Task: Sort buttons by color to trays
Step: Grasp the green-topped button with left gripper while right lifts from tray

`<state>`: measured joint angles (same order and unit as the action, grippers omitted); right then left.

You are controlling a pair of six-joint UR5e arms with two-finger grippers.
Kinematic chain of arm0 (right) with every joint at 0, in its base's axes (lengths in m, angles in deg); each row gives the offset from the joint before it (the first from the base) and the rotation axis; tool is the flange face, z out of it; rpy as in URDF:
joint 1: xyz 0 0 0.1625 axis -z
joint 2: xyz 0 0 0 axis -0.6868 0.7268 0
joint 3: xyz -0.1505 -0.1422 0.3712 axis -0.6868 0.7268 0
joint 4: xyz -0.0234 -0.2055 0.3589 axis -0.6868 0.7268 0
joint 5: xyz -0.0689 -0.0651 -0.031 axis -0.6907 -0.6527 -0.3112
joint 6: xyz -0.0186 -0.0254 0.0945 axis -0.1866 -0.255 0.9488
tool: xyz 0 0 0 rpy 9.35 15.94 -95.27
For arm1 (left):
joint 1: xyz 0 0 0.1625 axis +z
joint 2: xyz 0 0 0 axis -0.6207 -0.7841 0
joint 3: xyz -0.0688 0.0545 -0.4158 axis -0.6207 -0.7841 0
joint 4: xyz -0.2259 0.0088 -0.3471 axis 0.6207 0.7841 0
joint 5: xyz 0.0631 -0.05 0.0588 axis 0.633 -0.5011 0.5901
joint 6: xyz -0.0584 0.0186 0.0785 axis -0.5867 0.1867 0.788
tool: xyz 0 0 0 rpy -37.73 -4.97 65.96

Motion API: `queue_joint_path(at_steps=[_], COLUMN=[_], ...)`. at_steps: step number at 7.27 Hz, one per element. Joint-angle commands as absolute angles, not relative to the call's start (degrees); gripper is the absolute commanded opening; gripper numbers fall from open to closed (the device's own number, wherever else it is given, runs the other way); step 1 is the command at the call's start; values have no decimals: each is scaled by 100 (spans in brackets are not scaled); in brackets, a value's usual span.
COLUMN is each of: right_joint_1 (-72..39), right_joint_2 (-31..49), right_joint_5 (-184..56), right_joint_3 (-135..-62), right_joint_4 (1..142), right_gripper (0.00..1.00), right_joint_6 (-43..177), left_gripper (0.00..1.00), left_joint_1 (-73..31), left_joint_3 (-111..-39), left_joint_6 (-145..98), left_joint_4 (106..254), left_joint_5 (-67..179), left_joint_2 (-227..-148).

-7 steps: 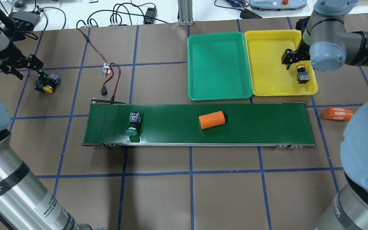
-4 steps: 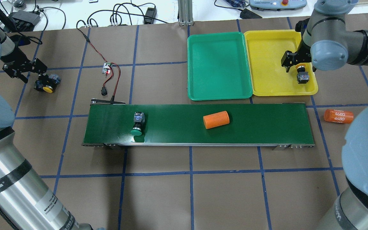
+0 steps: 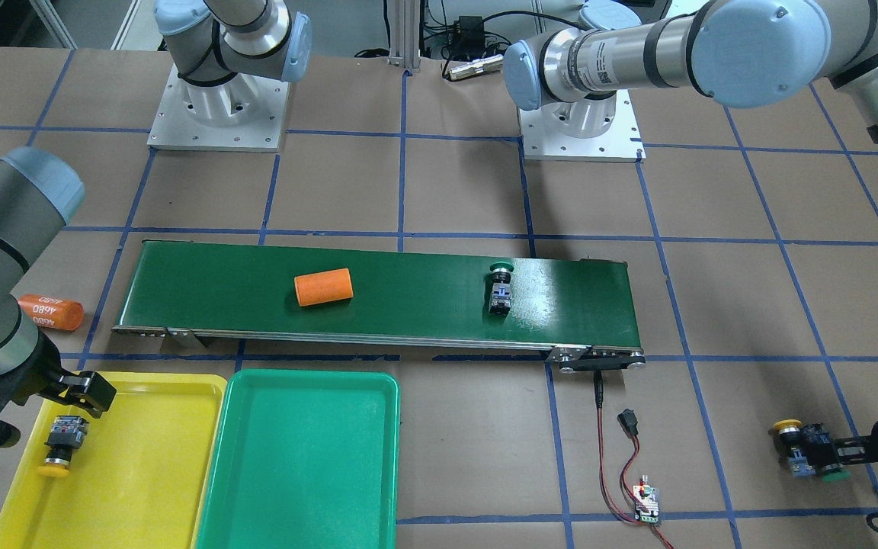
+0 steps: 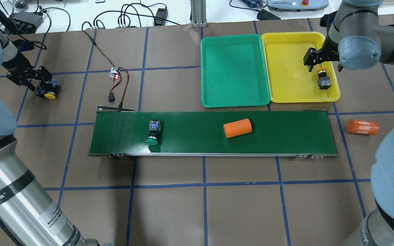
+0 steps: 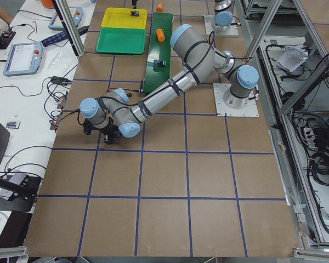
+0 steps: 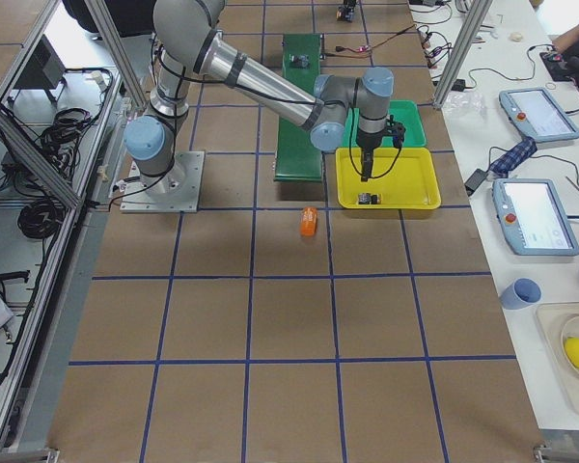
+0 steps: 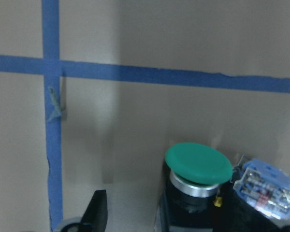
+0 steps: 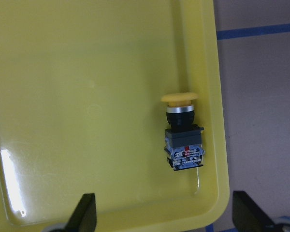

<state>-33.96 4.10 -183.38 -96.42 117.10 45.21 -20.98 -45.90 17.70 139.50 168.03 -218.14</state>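
The right gripper (image 8: 166, 217) has lifted off the yellow button (image 4: 323, 80), fingers wide apart; that button now lies free near the right edge of the yellow tray (image 4: 286, 68), so it counts as sorted. The left gripper (image 4: 38, 82), fingers apart, has closed in on a green button (image 7: 198, 164) beside the other yellow button (image 4: 48, 93) at the far left corner of the tabletop (image 4: 204, 205), likely the next pick. The conveyor belt (image 4: 286, 133) has carried the second green button (image 4: 153, 131) rightward; the green tray (image 4: 233, 68) has yet to receive one
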Motion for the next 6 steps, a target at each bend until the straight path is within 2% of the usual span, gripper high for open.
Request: queue_joint_path(at_steps=[1, 3, 6], right_joint_1=[-3388, -3405, -3414], right_joint_2=[673, 683, 683], right_joint_5=[-18358, -18375, -18367], right_joint_3=[-9686, -9705, -9713], right_joint_4=[11679, 11661, 11661], right_gripper=[100, 100, 100], right_joint_6=[4530, 4538, 4538], left_gripper=[40, 0, 0], left_joint_1=[-2096, -2140, -2822], left_joint_3=[-4579, -4622, -5130], left_joint_6=[1891, 1874, 1787], left_joint_4=[13932, 14071, 15904], left_joint_5=[16786, 16777, 16786], left_joint_2=[-21835, -21696, -20408])
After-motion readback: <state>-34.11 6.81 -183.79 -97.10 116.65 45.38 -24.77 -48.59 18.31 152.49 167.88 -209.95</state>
